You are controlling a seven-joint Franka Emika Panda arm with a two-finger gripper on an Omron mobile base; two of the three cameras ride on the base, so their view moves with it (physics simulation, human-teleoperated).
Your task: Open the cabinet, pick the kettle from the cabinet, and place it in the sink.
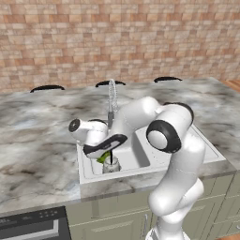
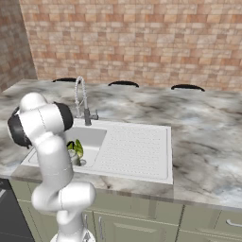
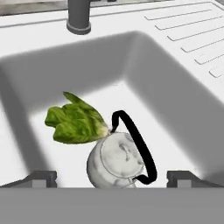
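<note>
The silver kettle with its thin black handle rests on the floor of the white sink, touching a green leafy vegetable. My gripper hangs just above the kettle, open, with one fingertip far out to each side and nothing between them. From the left base view the hand is low over the basin, above the kettle. In the right base view the kettle and the leaf lie at the basin's near side. Pale green cabinets are in view below the counter.
A tall chrome tap rises behind the basin, close to my forearm. The ribbed drainboard lies to the right of the basin. Marble counter surrounds the sink, with dark stool backs along its far edge and a brick wall beyond.
</note>
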